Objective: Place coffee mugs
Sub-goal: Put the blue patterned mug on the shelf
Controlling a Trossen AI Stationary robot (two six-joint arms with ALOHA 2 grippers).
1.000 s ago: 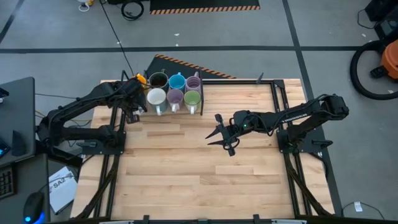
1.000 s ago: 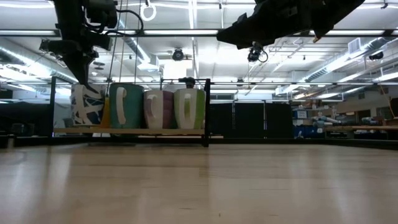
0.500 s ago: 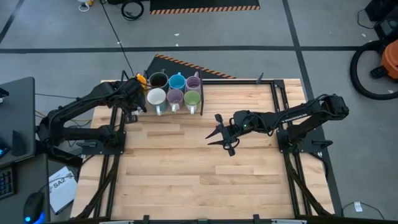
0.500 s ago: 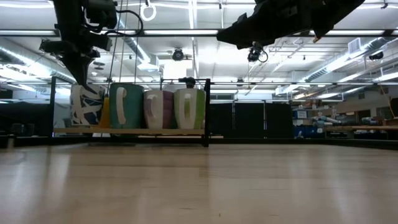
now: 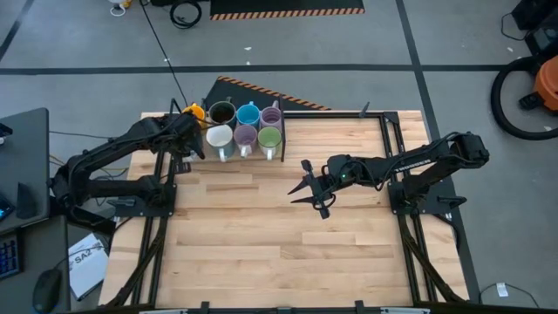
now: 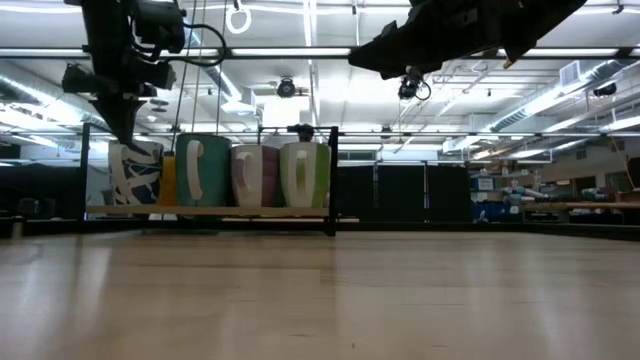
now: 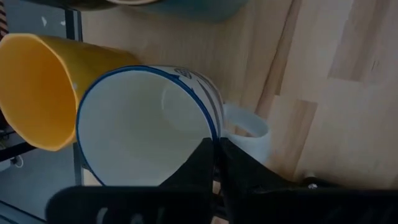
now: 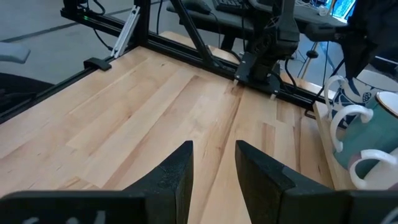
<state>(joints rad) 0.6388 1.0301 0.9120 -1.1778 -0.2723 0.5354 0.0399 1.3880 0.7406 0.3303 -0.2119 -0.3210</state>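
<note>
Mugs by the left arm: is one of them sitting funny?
No. The orange mug stands upright behind the white mug with a blue rim, like the other mugs. The left gripper has its jaws shut on that white mug's rim.

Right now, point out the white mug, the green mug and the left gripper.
white mug [image 5: 218, 136]: high view, inside of its open top.
green mug [image 5: 269, 137]: high view, inside of its open top.
left gripper [image 7: 217, 163]: left wrist view, shut fingertips at the white mug's rim.

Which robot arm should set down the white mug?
Left, most likely. Its claw is already shut on the rim of the white mug at the rack. The right claw hangs open over mid-table, holding nothing, away from the mugs.
</note>
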